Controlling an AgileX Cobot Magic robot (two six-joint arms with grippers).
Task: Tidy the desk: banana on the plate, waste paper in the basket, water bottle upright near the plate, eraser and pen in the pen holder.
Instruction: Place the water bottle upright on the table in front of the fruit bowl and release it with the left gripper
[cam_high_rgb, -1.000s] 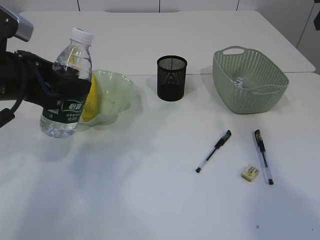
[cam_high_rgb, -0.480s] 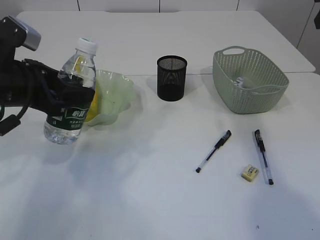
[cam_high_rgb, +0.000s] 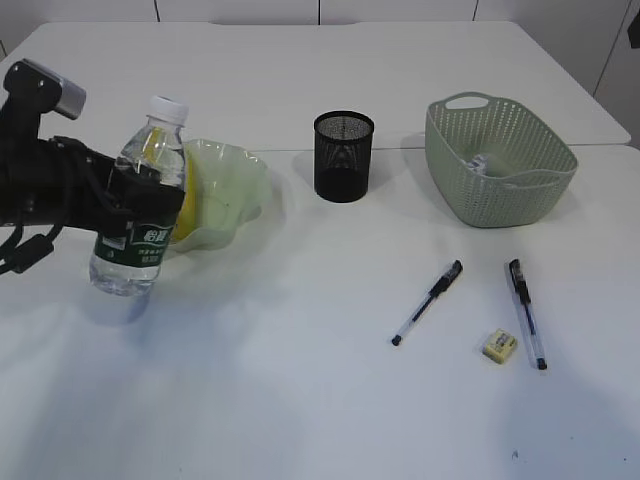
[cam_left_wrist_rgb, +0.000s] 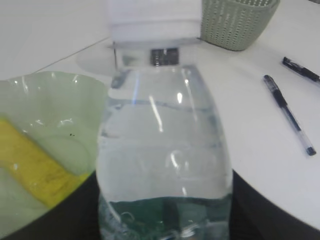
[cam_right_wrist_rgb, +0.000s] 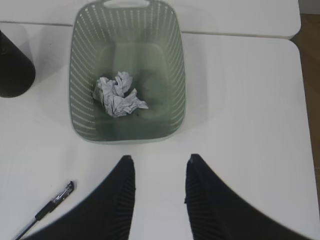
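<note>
The left gripper (cam_high_rgb: 140, 205) is clamping the bottle (cam_high_rgb: 137, 205) beside the plate (cam_high_rgb: 235, 190); the right gripper (cam_right_wrist_rgb: 159, 162) is hanging with jaws apart.

Water bottle (cam_high_rgb: 137, 206) has dark green label w/ white Chinese chars, too small to read; small dark patch near its cap in left wrist view is the black pen holder seen through the clear neck.

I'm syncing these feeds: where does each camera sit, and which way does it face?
Exterior: raised, angled down the table; left gripper holds the bottle.
Left wrist: behind the bottle, facing plate and pens.
Right wrist: above, looking down on basket; right gripper open.
Shared: basket in all views.
</note>
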